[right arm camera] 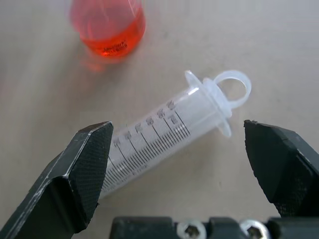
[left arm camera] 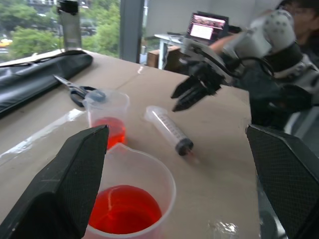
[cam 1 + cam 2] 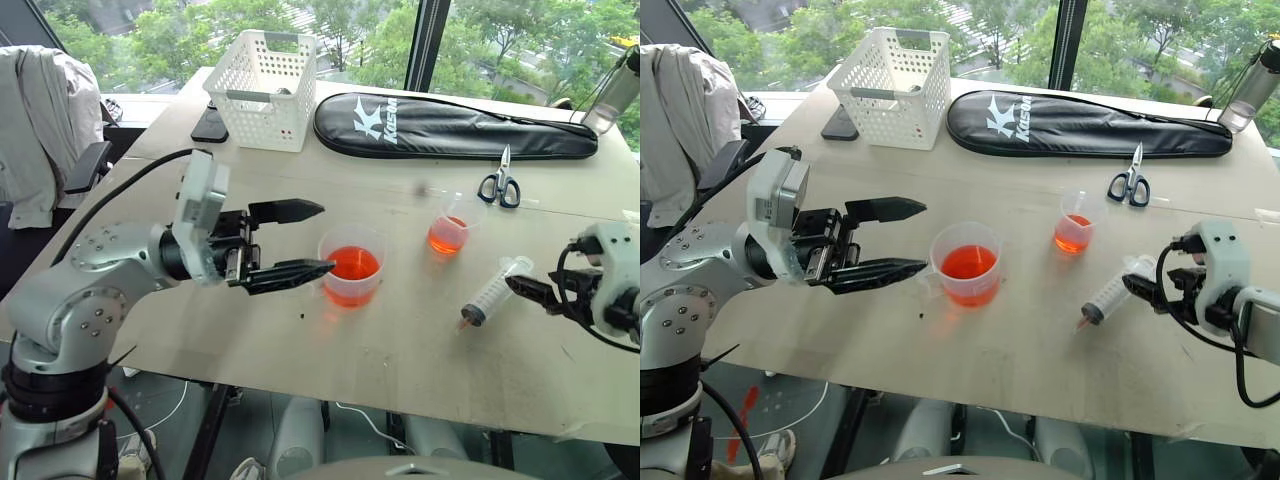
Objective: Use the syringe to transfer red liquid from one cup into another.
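On a pale tabletop (image 3: 400,350) by tall windows, a white slotted basket (image 3: 262,88) stands at the far left edge; what lies inside cannot be made out. Just beside it on the left lies a dark flat thing (image 3: 210,124). Nearer the front, the left gripper (image 3: 305,240) hangs level above the table, its two black fingers spread wide and grasping nothing, tips just short of the big cup (image 3: 352,265). That wide clear cup sits near the table's middle and holds red liquid (image 3: 353,263) to over half of its depth, as the eye views show. Behind it, a long black zipped case (image 3: 455,127) with white lettering stretches along the far side. To the right of the big cup and a little farther back stands the small cup (image 3: 450,232), narrower, also holding red liquid in its lower part. Scissors (image 3: 500,182) with dark handles lie just behind the small cup, blades pointing away. Right of the big cup and in front of the small one, the syringe (image 3: 493,292) lies flat on the table at a slant, nozzle toward the front edge, ring-topped plunger pushed in and pointing to the back right. The right gripper (image 3: 522,286) hovers at the syringe's plunger end, fingers wide apart on either side of the barrel and clear of it in the right wrist view. A clear bottle (image 3: 612,95) stands at the far right corner.
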Controlling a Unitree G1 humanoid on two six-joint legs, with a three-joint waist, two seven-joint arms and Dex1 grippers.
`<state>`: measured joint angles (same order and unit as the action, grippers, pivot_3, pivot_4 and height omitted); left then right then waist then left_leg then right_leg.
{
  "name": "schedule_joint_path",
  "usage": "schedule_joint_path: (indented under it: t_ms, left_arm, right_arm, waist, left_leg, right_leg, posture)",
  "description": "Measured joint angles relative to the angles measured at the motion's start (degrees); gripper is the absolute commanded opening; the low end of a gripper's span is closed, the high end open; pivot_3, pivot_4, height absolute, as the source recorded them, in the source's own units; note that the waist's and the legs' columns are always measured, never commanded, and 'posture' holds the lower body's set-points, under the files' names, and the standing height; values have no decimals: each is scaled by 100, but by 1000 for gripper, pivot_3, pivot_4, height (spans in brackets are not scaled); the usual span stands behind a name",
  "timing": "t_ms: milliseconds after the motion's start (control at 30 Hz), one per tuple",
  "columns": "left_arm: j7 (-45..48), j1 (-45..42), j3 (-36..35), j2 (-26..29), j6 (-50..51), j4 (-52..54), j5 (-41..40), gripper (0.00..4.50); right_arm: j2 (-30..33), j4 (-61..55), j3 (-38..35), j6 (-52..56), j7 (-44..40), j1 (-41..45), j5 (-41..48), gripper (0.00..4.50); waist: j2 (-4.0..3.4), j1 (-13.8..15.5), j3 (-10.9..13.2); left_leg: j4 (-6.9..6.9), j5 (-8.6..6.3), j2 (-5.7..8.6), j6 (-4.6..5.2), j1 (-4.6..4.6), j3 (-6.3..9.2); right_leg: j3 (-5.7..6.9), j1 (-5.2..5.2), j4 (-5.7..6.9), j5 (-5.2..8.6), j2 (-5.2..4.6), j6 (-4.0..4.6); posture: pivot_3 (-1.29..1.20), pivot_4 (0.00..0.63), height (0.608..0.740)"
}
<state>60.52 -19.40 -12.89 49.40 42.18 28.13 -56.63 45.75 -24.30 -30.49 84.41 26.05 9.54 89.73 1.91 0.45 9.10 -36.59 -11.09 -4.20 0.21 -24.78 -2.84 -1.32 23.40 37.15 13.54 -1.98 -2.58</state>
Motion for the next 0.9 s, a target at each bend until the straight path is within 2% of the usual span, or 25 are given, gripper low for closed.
schedule_joint_path:
  t_ms: [33,100,133,367,533,633,733,800,833,900]
  left_arm:
    - [50,25,2,23,-31,-3,53,4466]
    - [199,199,4,72,-107,-3,147,4466]
    - [237,264,7,73,-121,-3,159,4466]
    - [295,498,-22,167,-150,29,206,4466]
    - [142,491,-26,89,-152,92,184,4466]
    - [83,498,-36,83,-152,156,164,4466]
    - [-87,594,-77,29,-152,288,105,4500]
    - [-143,634,-77,-8,-152,301,89,4500]
    - [-199,645,-77,-39,-152,328,77,4500]
    - [-307,710,-86,-59,-152,451,25,4500]
  right_arm:
    - [131,94,174,-210,333,-57,354,4500]
    - [567,249,891,-1331,1698,-272,1658,4500]
    - [622,239,1101,-1702,2036,-300,1931,4500]
    - [338,-107,1991,-2950,3025,-379,2190,4500]
    - [-222,35,2490,-3279,3671,-6,2230,4500]
    - [-348,191,2636,-3316,3926,119,2234,4500]
    - [-352,518,2870,-3125,4105,425,2235,3879]
    - [-261,585,2875,-3013,4060,425,2234,3106]
    - [-69,607,2890,-2885,3931,397,2242,2704]
    - [763,643,2881,-2441,3396,194,2267,1839]
  waist:
    - [-1,1,0]
    - [0,-7,0]
    - [2,-22,1]
    - [3,-84,0]
    - [3,-132,0]
    - [3,-125,0]
    - [2,-118,0]
    - [4,-117,-1]
    - [0,-111,1]
    - [-1,-76,2]
  left_leg:
    - [2,0,2,0,0,-2]
    - [5,0,1,1,-1,-2]
    - [5,0,1,1,-4,0]
    - [3,0,0,1,-3,0]
    - [3,0,-3,1,0,-3]
    - [5,0,-2,1,-3,-5]
    - [6,0,-2,1,-8,-10]
    - [6,0,-2,1,-8,-9]
    - [5,0,-1,2,-8,-11]
    - [5,-1,0,3,-8,-15]
  right_leg:
    - [-2,0,0,0,0,0]
    - [-5,0,-6,0,0,-1]
    - [-3,1,-8,-1,1,-2]
    - [-4,1,-8,0,1,-4]
    - [-8,1,-8,-1,3,-4]
    - [-11,6,-7,-1,2,-2]
    - [-16,12,-7,-2,2,-3]
    - [-15,12,-7,-1,1,-2]
    - [-16,12,-7,-1,0,-2]
    - [-17,12,-9,-1,-4,-2]
  posture:
    - [0,150,724]
    - [0,150,724]
    - [0,150,724]
    - [0,150,724]
    - [0,150,724]
    - [0,150,724]
    - [0,150,724]
    - [0,150,724]
    - [0,150,724]
    - [0,150,724]
